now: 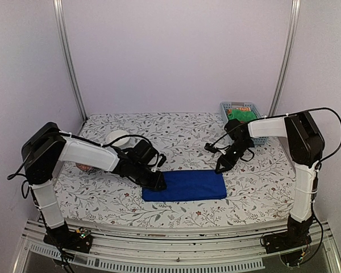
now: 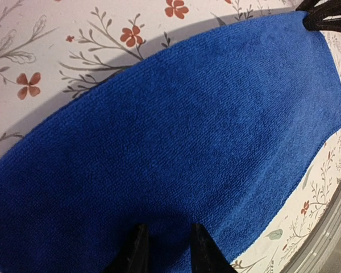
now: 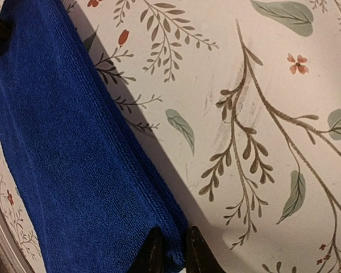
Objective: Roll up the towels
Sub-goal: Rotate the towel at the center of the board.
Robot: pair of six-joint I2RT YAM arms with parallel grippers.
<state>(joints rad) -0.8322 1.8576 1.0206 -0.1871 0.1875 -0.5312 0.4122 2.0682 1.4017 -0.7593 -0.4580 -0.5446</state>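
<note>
The blue towel (image 1: 184, 186) lies flat and folded, lengthwise, near the table's front middle. My left gripper (image 1: 158, 181) is down on its left end. In the left wrist view its two black tips (image 2: 166, 227) dig into the blue towel (image 2: 176, 131), with cloth in the narrow gap between them. My right gripper (image 1: 220, 169) is at the far right corner. In the right wrist view its fingers (image 3: 173, 230) are shut on the thick corner edge of the blue towel (image 3: 74, 159). A patch of dark red (image 1: 84, 167) shows under my left arm, mostly hidden.
A blue basket (image 1: 256, 107) with green and orange cloths stands at the back right. A white bowl (image 1: 118, 137) sits behind my left forearm. The table's metal front rail (image 2: 329, 239) runs close to the towel's near edge. The floral tablecloth (image 3: 261, 114) lies bare beyond the right corner.
</note>
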